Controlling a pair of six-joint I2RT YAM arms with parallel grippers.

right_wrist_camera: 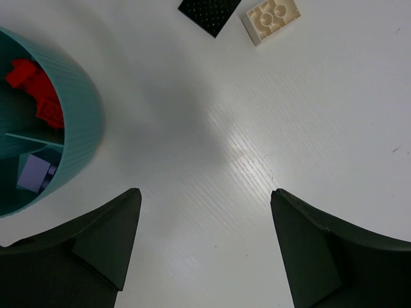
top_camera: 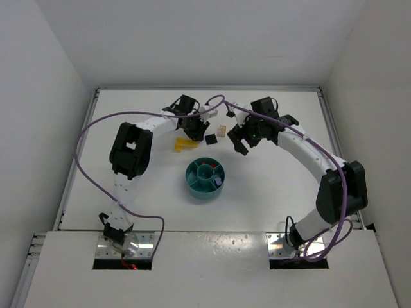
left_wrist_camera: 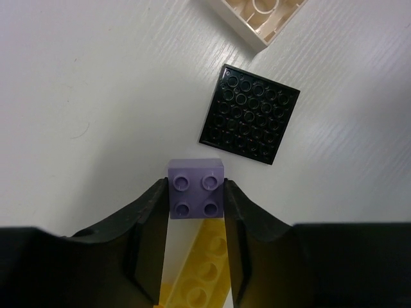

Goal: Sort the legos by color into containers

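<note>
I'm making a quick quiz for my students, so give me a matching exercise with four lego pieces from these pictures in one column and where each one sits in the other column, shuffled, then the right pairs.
Column one:
1. purple brick
2. black plate
3. red bricks
4. beige brick

Column two:
A. inside the teal dish
B. between the fingers of the left gripper
C. flat on the table, just beyond the purple brick
D. on the table with its hollow underside up, beside the black plate

Pairs: 1-B, 2-C, 3-A, 4-D
</note>
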